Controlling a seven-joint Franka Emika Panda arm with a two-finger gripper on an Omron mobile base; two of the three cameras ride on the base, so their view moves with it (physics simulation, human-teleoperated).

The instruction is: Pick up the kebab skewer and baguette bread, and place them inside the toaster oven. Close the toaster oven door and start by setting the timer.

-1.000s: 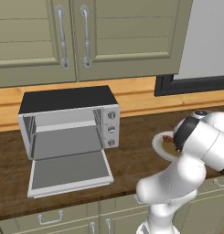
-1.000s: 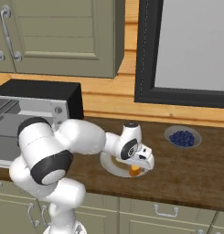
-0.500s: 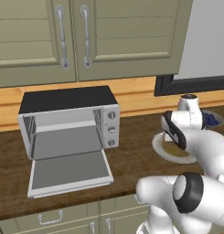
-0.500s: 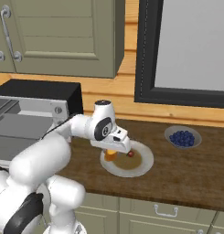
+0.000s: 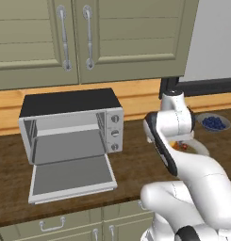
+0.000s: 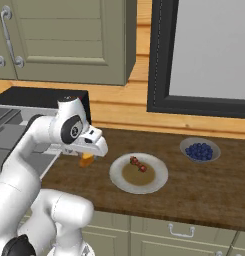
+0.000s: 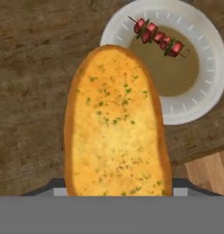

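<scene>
Toaster oven (image 5: 72, 123) stands at your nine o'clock, its door (image 5: 71, 176) dropped open and the cavity bare. Your pincer (image 6: 87, 156) has swung off the plate (image 6: 159, 181) toward it, grasping the baguette bread (image 7: 115, 123) above the counter (image 6: 204, 195). Kebab skewer (image 7: 158, 37) lies on the plate; a bowl (image 6: 186, 145) holds berries (image 6: 200, 151).

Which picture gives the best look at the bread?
The hand view: the bread fills it, golden and speckled, above the counter. The right base view shows a small orange bit beneath the gripper.
</scene>
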